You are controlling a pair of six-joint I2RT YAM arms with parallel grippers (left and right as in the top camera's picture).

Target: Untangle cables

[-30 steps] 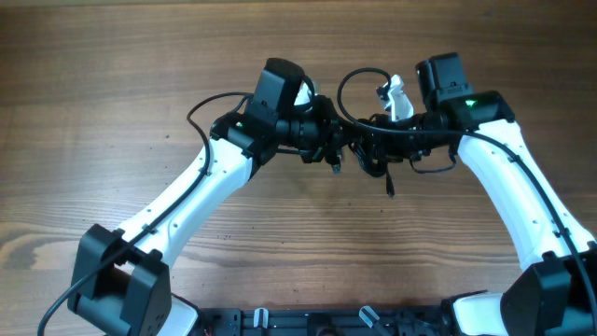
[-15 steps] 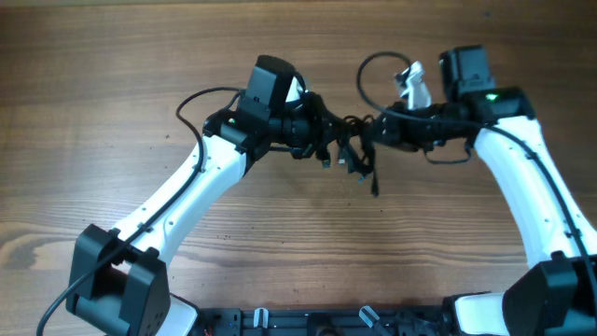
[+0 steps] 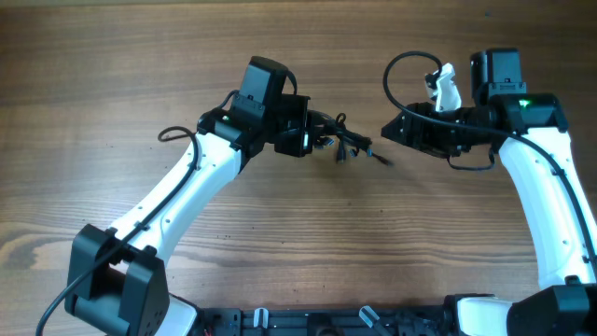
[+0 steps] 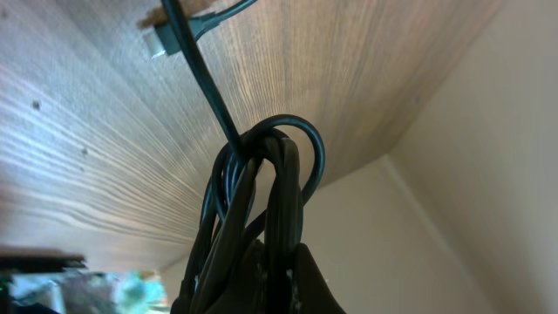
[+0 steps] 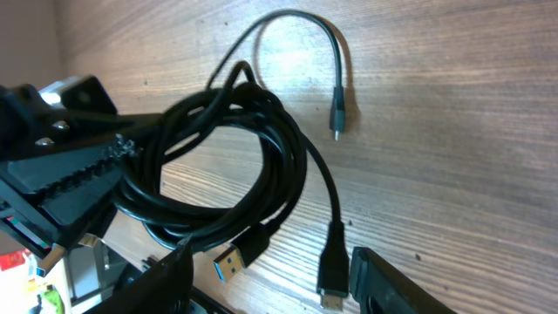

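Observation:
The cables (image 3: 347, 144) are a small bundle of thin black cords hanging above the wooden table at centre. My left gripper (image 3: 317, 140) is shut on the bundle from the left. In the left wrist view the looped cables (image 4: 272, 174) rise out of the closed left gripper (image 4: 283, 281). My right gripper (image 3: 386, 131) is open and stands apart to the right of the bundle. In the right wrist view the coiled cables (image 5: 222, 166) hang ahead of the open right gripper (image 5: 270, 288). Two metal-tipped plug ends dangle between its fingers (image 5: 397, 283), and neither is gripped.
A thick black wire loops above the right arm (image 3: 532, 177). The left arm (image 3: 187, 201) stretches from the bottom left. Bare wooden table (image 3: 298, 243) lies all round, and a black rail runs along the front edge (image 3: 326, 322).
The right gripper has opened, let go of the cables and drawn back to the right. The left gripper has pulled the bundle slightly left and still holds it.

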